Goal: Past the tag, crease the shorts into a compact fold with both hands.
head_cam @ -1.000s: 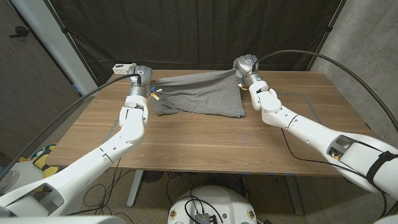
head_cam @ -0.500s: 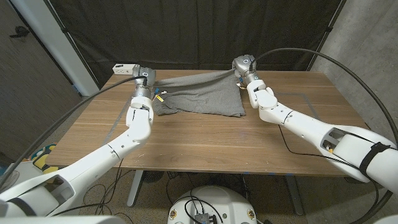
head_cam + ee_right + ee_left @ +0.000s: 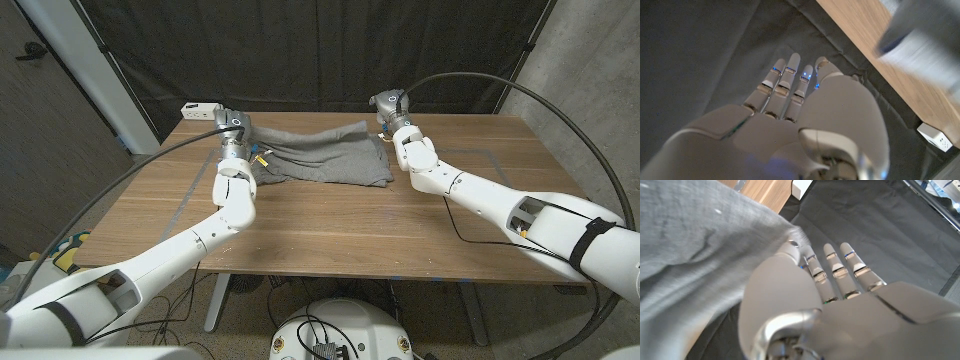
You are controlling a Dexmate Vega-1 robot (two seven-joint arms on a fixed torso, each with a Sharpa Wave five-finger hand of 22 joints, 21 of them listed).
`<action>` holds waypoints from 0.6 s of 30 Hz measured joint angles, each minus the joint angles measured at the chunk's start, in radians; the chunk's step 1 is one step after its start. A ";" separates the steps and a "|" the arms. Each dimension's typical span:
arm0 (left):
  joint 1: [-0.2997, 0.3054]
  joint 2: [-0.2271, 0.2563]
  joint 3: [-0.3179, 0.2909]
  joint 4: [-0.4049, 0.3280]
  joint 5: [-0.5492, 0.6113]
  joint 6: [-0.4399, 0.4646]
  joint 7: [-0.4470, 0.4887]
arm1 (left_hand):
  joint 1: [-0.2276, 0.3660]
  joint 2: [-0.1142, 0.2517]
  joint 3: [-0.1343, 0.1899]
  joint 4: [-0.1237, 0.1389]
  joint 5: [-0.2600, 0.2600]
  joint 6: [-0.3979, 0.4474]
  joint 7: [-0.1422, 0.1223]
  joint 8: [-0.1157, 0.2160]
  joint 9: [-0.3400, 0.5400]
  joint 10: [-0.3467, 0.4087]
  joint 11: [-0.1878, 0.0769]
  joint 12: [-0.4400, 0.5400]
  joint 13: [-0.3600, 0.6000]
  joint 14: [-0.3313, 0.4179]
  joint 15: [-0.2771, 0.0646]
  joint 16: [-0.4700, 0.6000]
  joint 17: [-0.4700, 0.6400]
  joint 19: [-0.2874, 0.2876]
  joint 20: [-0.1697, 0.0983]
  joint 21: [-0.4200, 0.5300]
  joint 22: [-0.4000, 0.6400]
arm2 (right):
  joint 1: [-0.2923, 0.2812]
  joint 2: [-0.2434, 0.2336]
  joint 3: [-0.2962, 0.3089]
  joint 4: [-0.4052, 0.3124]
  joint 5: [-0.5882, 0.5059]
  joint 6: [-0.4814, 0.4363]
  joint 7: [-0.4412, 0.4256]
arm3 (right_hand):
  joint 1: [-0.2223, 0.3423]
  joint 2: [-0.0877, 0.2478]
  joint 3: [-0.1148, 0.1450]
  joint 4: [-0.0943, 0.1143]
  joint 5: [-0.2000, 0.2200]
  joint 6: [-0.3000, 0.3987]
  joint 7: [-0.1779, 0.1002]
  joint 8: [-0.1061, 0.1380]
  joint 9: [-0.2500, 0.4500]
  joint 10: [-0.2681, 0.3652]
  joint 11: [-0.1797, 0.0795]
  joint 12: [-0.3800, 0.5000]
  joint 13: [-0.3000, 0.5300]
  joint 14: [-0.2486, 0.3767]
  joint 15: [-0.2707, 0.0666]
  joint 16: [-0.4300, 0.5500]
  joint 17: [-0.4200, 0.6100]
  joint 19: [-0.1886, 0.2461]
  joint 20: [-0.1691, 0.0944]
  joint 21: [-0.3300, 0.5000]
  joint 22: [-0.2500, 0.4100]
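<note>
Grey shorts (image 3: 318,157) lie bunched along the far edge of the wooden counter (image 3: 340,225), with one robot hand at each end.

The left hand (image 3: 830,280) is at the shorts' left end: in the left wrist view its thumb presses into the grey cloth, which drapes over that side of the hand, while the other fingers reach out straight and close together, so it is letting go of the fabric. The right hand (image 3: 795,100) is at the shorts' right end; its fingers point straight out, side by side, over the dark backdrop past the counter's edge, and whether it grips any cloth I cannot tell. A white box (image 3: 198,109) sits at the counter's far left corner.
</note>
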 measured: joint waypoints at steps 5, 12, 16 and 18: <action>-0.026 -0.011 0.023 0.028 0.064 0.004 -0.123 | -0.065 -0.031 -0.021 0.011 0.009 -0.086 -0.023 0.000 0.000 -0.106 0.017 0.000 -0.021 -0.050 0.005 0.000 -0.002 -0.023 0.012 0.000 -0.004 | 0.011 -0.006 -0.017 -0.015 -0.002 -0.027 0.064 | -0.022 -0.026 -0.014 0.004 0.008 -0.100 0.003 0.000 -0.005 -0.066 0.017 -0.057 -0.021 -0.032 0.006 -0.029 -0.027 -0.011 0.011 -0.006 -0.004; -0.036 -0.024 0.032 0.050 0.115 0.006 -0.184 | -0.092 0.008 -0.011 0.022 0.014 -0.087 -0.023 0.010 0.000 -0.118 0.018 0.002 -0.026 -0.057 0.005 0.000 0.002 -0.029 0.018 0.000 -0.005 | -0.002 -0.037 -0.006 -0.066 0.016 -0.032 0.079 | -0.097 0.021 -0.018 0.059 0.012 -0.054 0.037 0.027 -0.005 -0.051 0.032 -0.059 -0.034 -0.032 0.006 -0.029 -0.032 0.003 0.026 -0.006 -0.004; -0.032 -0.026 0.030 0.049 0.127 0.008 -0.183 | -0.100 0.023 -0.007 0.029 0.014 -0.080 -0.028 0.016 0.000 -0.118 0.018 0.006 -0.026 -0.057 0.005 0.000 0.002 -0.029 0.018 0.000 -0.005 | -0.023 -0.057 0.009 -0.111 0.024 -0.034 0.079 | -0.125 0.032 -0.017 0.078 0.008 -0.015 0.051 0.038 -0.005 -0.039 0.037 -0.059 -0.040 -0.031 0.006 -0.029 -0.037 0.009 0.031 -0.006 -0.004; -0.026 -0.026 0.027 0.045 0.130 0.009 -0.180 | -0.101 0.024 -0.008 0.033 0.014 -0.075 -0.027 0.016 0.000 -0.118 0.018 0.012 -0.026 -0.057 0.005 0.000 0.002 -0.029 0.018 0.000 -0.005 | -0.037 -0.067 0.019 -0.135 0.028 -0.037 0.078 | -0.136 0.031 -0.018 0.084 0.008 -0.003 0.056 0.046 -0.005 -0.033 0.042 -0.059 -0.040 -0.028 0.002 -0.029 -0.037 0.012 0.034 -0.006 -0.004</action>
